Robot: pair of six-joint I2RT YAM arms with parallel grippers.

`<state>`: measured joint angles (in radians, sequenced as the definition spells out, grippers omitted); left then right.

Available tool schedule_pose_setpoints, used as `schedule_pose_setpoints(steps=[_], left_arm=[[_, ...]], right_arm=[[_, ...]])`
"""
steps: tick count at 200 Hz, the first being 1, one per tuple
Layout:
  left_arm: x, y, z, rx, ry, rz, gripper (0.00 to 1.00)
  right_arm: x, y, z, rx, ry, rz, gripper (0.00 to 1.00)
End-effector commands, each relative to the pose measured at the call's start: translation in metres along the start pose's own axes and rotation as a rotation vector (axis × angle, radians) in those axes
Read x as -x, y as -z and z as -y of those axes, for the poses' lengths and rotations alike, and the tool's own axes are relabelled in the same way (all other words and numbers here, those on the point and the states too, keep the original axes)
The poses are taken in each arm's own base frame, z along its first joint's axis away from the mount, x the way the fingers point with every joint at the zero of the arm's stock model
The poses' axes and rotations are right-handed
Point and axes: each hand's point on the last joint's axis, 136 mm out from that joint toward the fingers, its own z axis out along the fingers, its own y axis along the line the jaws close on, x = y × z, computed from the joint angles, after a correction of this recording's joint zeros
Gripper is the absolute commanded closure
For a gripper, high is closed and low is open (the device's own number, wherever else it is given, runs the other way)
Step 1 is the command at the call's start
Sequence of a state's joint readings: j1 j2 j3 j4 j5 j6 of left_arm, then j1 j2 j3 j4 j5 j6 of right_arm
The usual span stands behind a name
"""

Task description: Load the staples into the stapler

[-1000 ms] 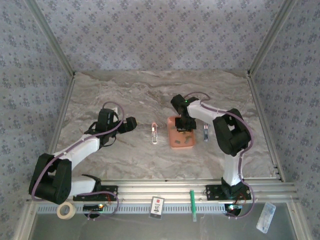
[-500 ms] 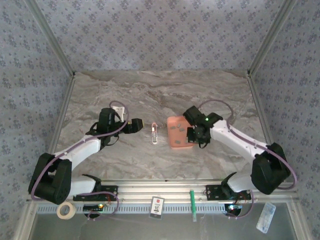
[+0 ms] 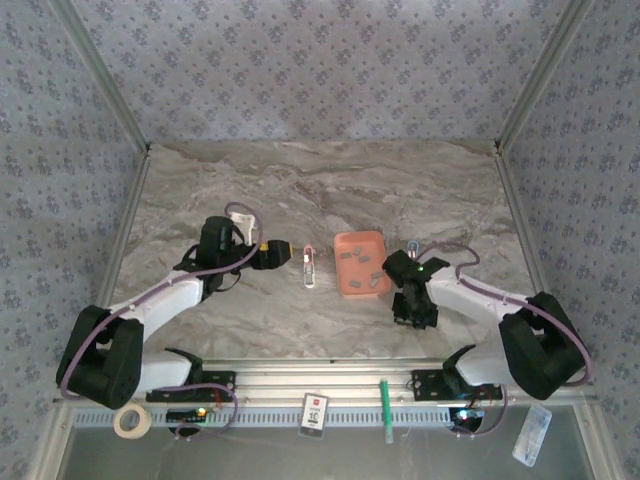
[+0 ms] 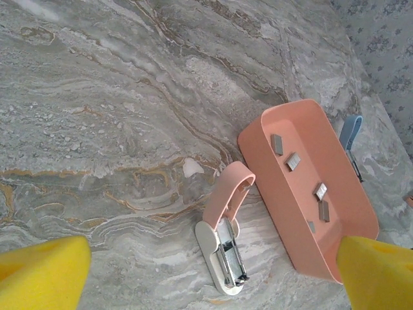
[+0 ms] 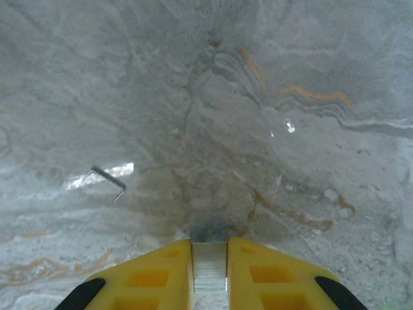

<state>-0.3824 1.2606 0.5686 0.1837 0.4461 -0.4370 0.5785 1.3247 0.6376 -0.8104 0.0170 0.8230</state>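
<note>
Your right pincer (image 5: pixel 210 258): yellow fingers clenched on ribbed grey staple strip (image 5: pixel 210 279), low over grey-veined marble table (image 3: pixel 250 190); from overhead, strip too small to tell. Your left pincer (image 3: pixel 287 253): released, jaws wide, pointing toward open mini stapler (image 4: pixel 222 239), salmon-pink lid, white base. Salmon-pink rectangular plastic tray (image 4: pixel 303 255) just beside it, grey strips (image 4: pixel 293 161) inside. Pale-blue mini stapler (image 4: pixel 350 131) behind tray, partly blocked by its wall. Lone bent staple (image 5: pixel 108 179) on marble ahead of right fingers.

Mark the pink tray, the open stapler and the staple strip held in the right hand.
pink tray (image 4: pixel 274 194): left wrist view, side wall facing the stapler.
open stapler (image 4: pixel 227 248): left wrist view, metal channel in its base.
staple strip (image 5: pixel 210 271): right wrist view, its ribbed middle.
</note>
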Motion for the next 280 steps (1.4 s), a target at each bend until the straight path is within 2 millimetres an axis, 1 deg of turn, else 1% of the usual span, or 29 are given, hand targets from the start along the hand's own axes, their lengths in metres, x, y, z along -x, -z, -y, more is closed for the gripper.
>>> schedule_pose_setpoints(steps=[1, 14, 30, 57, 101, 162, 206, 225, 249, 280], left_arm=[[0.002, 0.001, 0.008, -0.028, -0.032, 0.008, 0.02], [0.002, 0.001, 0.009, -0.03, -0.034, 0.008, 0.02], [0.002, 0.001, 0.008, -0.028, -0.033, 0.008, 0.02], [0.003, 0.0, 0.009, -0.03, -0.035, 0.009, 0.02], [0.002, 0.0, 0.009, -0.027, -0.035, 0.008, 0.02], [0.002, 0.001, 0.01, -0.029, -0.041, 0.009, 0.02], [0.001, 0.001, 0.01, -0.027, -0.043, 0.008, 0.02], [0.001, 0.001, 0.01, -0.027, -0.044, 0.008, 0.02], [0.002, 0.001, 0.01, -0.027, -0.045, 0.009, 0.02], [0.003, 0.002, 0.011, -0.028, -0.044, 0.014, 0.02]], right_arm=[[0.0, -0.008, -0.001, 0.012, -0.011, -0.026, 0.8], [0.001, -0.009, -0.002, 0.012, -0.008, -0.038, 0.78], [0.002, -0.007, -0.002, 0.004, -0.004, -0.045, 0.73], [0.006, -0.002, -0.003, 0.008, -0.009, -0.045, 0.72], [0.008, -0.003, 0.0, 0.005, -0.025, -0.055, 0.76], [0.019, 0.001, -0.002, 0.008, -0.023, -0.029, 0.75], [0.024, 0.002, -0.002, -0.002, -0.017, -0.023, 0.8], [0.033, 0.008, -0.001, -0.014, -0.016, 0.024, 0.81], [0.044, 0.024, -0.003, 0.005, -0.016, 0.094, 0.82], [0.078, 0.055, 0.0, 0.021, -0.001, 0.282, 0.82]])
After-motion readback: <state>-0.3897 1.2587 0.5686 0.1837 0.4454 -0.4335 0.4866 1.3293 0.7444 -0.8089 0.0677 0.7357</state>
